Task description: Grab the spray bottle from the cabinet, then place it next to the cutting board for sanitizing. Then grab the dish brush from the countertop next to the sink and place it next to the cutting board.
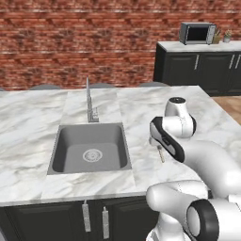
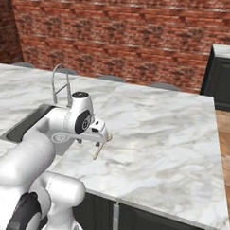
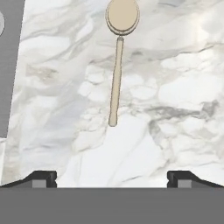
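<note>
The gripper (image 3: 112, 179) hangs over the countertop (image 3: 175, 96) with its 2 fingertips (image 3: 43, 178) spread wide — nothing between them, nothing touched. Beyond the tips the dish brush (image 3: 116, 78) lies flat on the marble, its round head at the far end. From the left base view, the brush (image 1: 161, 154) lies right of the sink (image 1: 89, 148) — apart from the basin's rim.

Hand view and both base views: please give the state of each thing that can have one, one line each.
hand: open, above the countertop, holding nothing.
dish brush: lying flat on the countertop beside the sink, not held.
sink: basin empty, no water.
tap: upright, no water running.
lower cupboards: doors shut.
</note>
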{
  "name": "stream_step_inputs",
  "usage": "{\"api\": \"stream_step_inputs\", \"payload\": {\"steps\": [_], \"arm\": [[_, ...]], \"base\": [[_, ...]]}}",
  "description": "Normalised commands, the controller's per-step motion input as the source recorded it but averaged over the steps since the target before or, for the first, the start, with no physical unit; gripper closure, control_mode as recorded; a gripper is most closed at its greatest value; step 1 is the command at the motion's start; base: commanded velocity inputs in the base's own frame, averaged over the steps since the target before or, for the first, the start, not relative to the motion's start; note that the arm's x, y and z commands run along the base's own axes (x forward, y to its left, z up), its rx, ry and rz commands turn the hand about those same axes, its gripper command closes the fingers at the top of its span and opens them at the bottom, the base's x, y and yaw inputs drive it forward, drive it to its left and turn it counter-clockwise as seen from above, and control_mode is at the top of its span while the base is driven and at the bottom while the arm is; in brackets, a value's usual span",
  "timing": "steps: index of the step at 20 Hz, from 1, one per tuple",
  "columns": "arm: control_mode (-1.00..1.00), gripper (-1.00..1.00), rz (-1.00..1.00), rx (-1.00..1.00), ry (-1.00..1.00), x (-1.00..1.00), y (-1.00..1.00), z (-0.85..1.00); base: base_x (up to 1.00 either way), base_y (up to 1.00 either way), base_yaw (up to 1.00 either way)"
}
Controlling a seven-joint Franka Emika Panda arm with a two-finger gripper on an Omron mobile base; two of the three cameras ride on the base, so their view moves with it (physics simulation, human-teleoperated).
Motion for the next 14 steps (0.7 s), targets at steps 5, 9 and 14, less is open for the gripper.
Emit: {"api": "stream_step_inputs", "payload": {"steps": [5,9,14], "arm": [[-1.0,-1.0,0.0,0.0,0.01,0.4,-0.11,-0.33],[-1.0,-1.0,0.0,0.0,0.04,0.39,-0.1,-0.37],[-1.0,-1.0,0.0,0.0,0.01,0.39,-0.02,-0.3]], "base": [[0.0,0.0,0.0],[0.0,0.0,0.0],[0.0,0.0,0.0]]}}
